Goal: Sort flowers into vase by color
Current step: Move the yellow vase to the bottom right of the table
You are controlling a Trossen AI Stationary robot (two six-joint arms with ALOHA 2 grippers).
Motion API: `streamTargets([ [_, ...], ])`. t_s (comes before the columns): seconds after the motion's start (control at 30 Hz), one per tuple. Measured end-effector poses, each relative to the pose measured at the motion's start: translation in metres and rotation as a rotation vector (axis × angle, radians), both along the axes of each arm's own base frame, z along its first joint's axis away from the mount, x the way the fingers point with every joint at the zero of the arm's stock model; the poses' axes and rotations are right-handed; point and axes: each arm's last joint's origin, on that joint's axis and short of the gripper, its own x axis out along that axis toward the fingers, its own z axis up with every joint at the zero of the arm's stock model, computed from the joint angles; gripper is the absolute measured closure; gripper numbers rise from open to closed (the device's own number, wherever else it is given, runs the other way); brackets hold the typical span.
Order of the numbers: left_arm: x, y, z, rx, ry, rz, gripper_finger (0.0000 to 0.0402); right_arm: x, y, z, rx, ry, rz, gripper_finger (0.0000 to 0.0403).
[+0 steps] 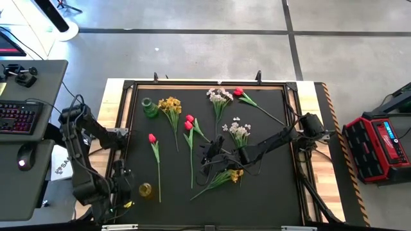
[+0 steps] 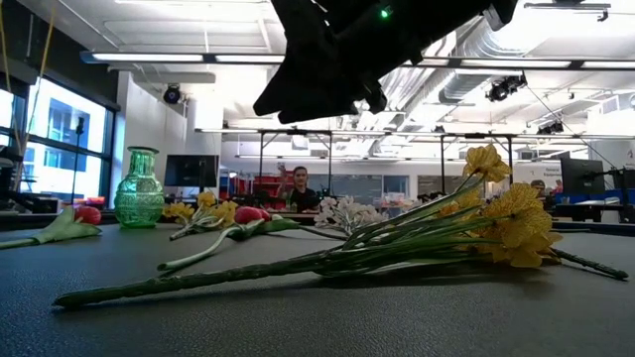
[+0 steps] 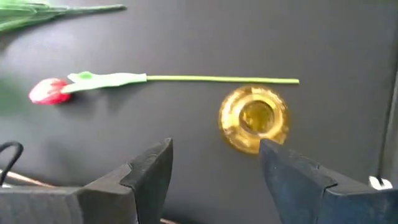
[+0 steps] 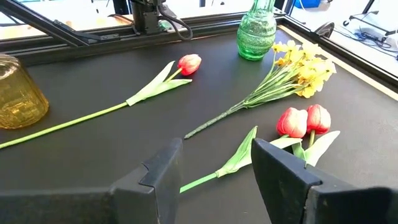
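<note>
The yellow spray (image 1: 226,178) lies flat on the black mat (image 1: 270,192), near its front middle. Its long axis runs slantwise, blossoms toward the right arm's side, stem end trailing away to the front left. The right gripper (image 1: 210,154) hangs just above and beside the stem, on its far side, jaws parted and holding nothing; in the right wrist view the fingers (image 4: 163,174) frame a pair of red tulips (image 4: 303,121) instead. The yellow vase (image 1: 146,190) stands at the front left, well apart from the spray. The left gripper (image 3: 211,165) hovers to the left of that vase, also parted and empty. In my judgement the right arm is the nearer, and must cross the stem squarely.
</note>
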Motion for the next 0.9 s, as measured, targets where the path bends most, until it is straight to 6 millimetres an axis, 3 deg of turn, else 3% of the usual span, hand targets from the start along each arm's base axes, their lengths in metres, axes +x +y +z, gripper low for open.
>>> streamTargets([
  [0.23, -0.001, 0.002, -0.016, -0.040, -0.010, 0.047, 0.0174, 0.000, 0.001, 0.000, -0.001, 0.001, 0.003, 0.0226],
  [0.7, -0.008, -0.011, -0.018, -0.133, -0.038, 0.045, 0.0174, 0.000, 0.001, 0.001, -0.002, -0.011, -0.011, 0.0226],
  [0.9, -0.014, -0.016, -0.054, -0.211, -0.007, 0.041, 0.0174, 0.001, 0.001, 0.003, 0.010, -0.038, -0.012, 0.0226],
])
